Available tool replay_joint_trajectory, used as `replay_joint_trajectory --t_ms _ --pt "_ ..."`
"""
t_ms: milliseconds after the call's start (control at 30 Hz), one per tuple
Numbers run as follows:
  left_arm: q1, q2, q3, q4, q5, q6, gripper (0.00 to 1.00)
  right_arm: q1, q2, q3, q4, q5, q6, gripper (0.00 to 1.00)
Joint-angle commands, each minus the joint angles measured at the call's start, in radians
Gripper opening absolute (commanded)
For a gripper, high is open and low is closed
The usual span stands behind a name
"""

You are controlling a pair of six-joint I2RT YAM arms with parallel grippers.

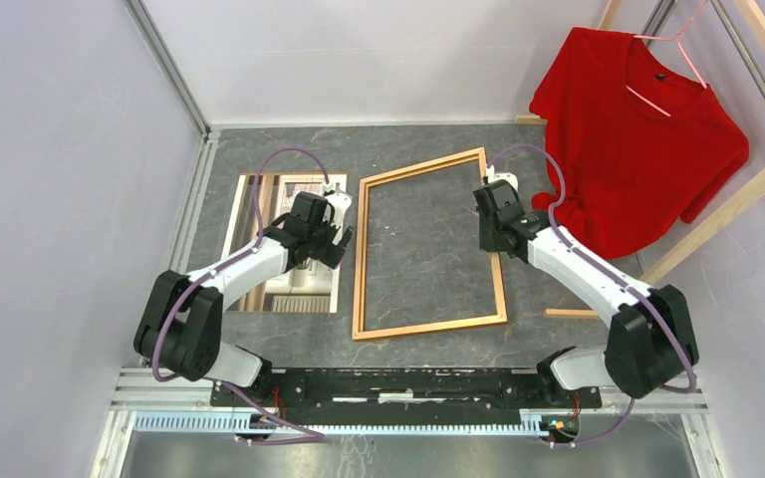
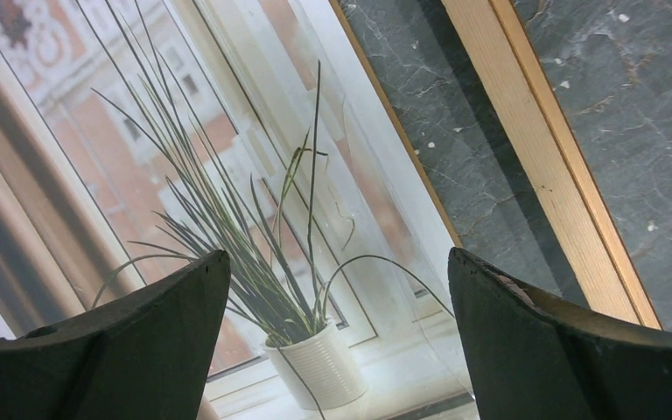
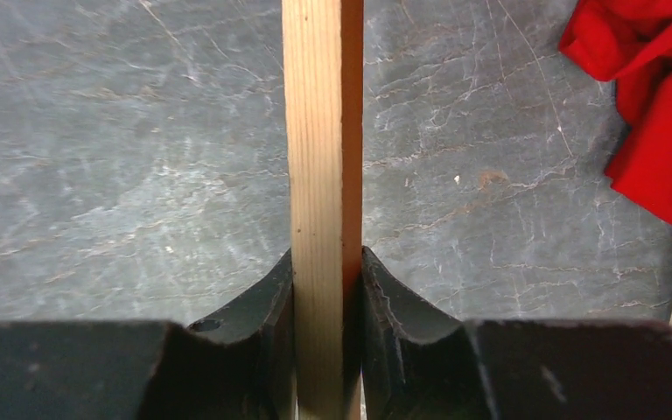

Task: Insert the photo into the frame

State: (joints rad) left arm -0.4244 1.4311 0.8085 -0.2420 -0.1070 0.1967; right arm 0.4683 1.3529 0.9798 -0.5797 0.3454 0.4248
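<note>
Wood frame [image 3: 322, 131] in right pincer [image 3: 325, 261]; left pincer [image 2: 337, 255] wide.

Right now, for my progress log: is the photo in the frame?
Out. The photo lies beside the frame, whose opening shows only tabletop.

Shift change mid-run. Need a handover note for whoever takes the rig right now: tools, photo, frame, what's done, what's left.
Left tool: open, holding nothing, hovering above the photo.
Right tool: shut on the frame's right rail.
Photo: flat on the table, picture side up, left of the frame, with a strip of table between them.
Frame: at mid-table, right side raised off the table, nothing inside it.
Done: frame gripped and raised on one side, nothing more.
Left: grasp the photo, move it over and lay it inside the frame.
</note>
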Motion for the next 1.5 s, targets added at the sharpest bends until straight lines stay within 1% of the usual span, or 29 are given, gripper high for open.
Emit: replay_joint_trajectory --t_ms 0,200,333,500,567,600,667,700,833,900,967,1033,1167,1233,1300,1333,1367,1400,1467 --pt "-0.005 0.04 0.039 0.049 -0.042 0.045 1.0 -0.003 0.068 -0.011 0.066 0.074 -0.065 0.2" --pt "-0.005 0.045 0.06 0.038 -0.026 0.04 1.0 -0.004 0.206 0.013 0.077 0.134 -0.117 0.18" --pt "-0.005 0.05 0.062 0.042 -0.032 0.051 1.0 -0.009 0.283 0.016 0.107 0.169 -0.131 0.15" --pt "-0.007 0.08 0.083 0.046 -0.047 0.055 1.0 -0.022 0.355 0.034 0.129 0.15 -0.147 0.17" --pt "-0.008 0.089 0.094 0.042 -0.048 0.053 1.0 -0.024 0.38 0.054 0.121 0.153 -0.159 0.2" --pt "-0.01 0.093 0.1 0.039 -0.047 0.053 1.0 -0.027 0.387 0.061 0.119 0.16 -0.166 0.25" --pt "-0.01 0.097 0.105 0.037 -0.042 0.053 1.0 -0.036 0.395 0.071 0.118 0.168 -0.18 0.39" --pt "-0.011 0.099 0.107 0.036 -0.039 0.055 1.0 -0.043 0.397 0.075 0.117 0.167 -0.185 0.44" --pt "-0.012 0.11 0.114 0.031 -0.036 0.058 1.0 -0.066 0.406 0.096 0.112 0.142 -0.207 0.57" --pt "-0.013 0.116 0.122 0.023 -0.041 0.058 1.0 -0.072 0.407 0.106 0.11 0.133 -0.212 0.66" --pt "-0.013 0.122 0.144 0.0 -0.043 0.059 1.0 -0.074 0.4 0.115 0.108 0.129 -0.207 0.7" --pt "-0.012 0.128 0.176 -0.035 -0.062 0.06 1.0 -0.074 0.386 0.131 0.104 0.13 -0.199 0.72" --pt "-0.001 0.125 0.225 -0.088 -0.078 0.082 1.0 -0.074 0.345 0.188 0.086 0.108 -0.172 0.69" --pt "0.019 0.124 0.249 -0.116 -0.071 0.089 1.0 -0.069 0.32 0.199 0.093 0.035 -0.136 0.64" --pt "0.073 0.12 0.288 -0.142 -0.04 0.086 1.0 -0.034 0.274 0.168 0.189 -0.094 -0.112 0.61" --pt "0.092 0.117 0.303 -0.155 -0.018 0.084 1.0 0.007 0.259 0.157 0.227 -0.116 -0.1 0.6" --pt "0.142 0.116 0.317 -0.166 0.005 0.083 1.0 0.045 0.252 0.162 0.256 -0.126 -0.088 0.6" --pt "0.185 0.115 0.334 -0.18 0.029 0.087 1.0 0.095 0.259 0.183 0.267 -0.129 -0.076 0.64" --pt "0.258 0.114 0.36 -0.21 0.055 0.104 1.0 0.172 0.296 0.236 0.284 -0.156 -0.057 0.73"
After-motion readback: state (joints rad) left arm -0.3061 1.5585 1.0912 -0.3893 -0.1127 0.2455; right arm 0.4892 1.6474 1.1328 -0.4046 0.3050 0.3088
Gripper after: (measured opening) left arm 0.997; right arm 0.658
